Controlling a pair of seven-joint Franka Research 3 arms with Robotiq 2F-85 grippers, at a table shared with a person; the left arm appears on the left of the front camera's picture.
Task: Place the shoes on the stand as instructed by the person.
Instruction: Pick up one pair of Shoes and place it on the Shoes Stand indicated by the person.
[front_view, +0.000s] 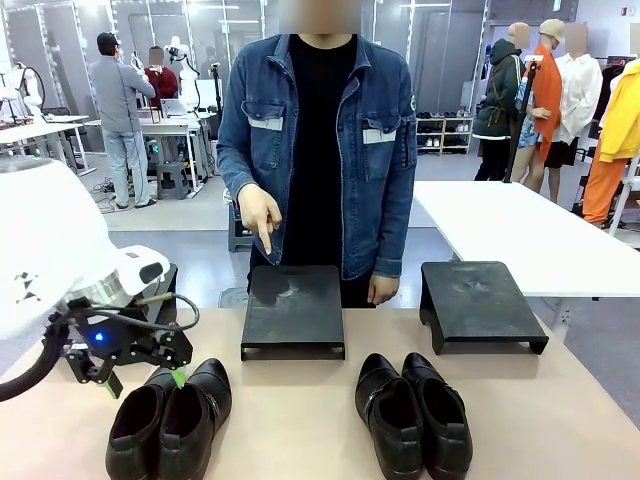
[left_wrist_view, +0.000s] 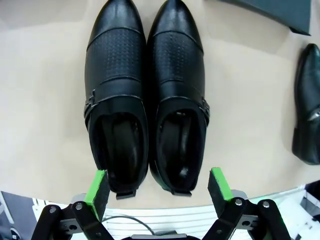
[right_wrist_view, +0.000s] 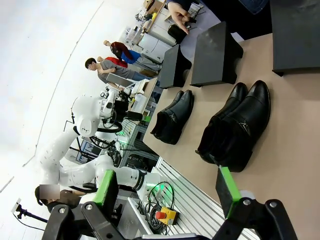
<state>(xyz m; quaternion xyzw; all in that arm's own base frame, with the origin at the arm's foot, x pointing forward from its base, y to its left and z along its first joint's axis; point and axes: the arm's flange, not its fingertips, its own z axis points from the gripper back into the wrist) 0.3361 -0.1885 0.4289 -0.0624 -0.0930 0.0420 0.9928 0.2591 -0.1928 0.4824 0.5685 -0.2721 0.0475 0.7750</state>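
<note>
Two pairs of glossy black shoes stand on the tan table. The left pair (front_view: 170, 420) has buckled straps and perforated toes (left_wrist_view: 145, 95). My left gripper (front_view: 147, 382) hangs just above that pair's heels, open (left_wrist_view: 159, 190), with a green pad on either side and nothing gripped. The right pair (front_view: 413, 415) stands apart, toes towards the stands (right_wrist_view: 235, 125). The person's hand (front_view: 262, 215) points a finger down at the middle black stand (front_view: 293, 310). My right gripper (right_wrist_view: 166, 192) is open and empty, back near the table's front edge.
Another black stand (front_view: 480, 305) sits at the far right of the table. The white left arm (front_view: 50, 250) fills the left side. A white table (front_view: 520, 230) stands behind on the right. Bare tabletop (front_view: 290, 420) lies between the two pairs.
</note>
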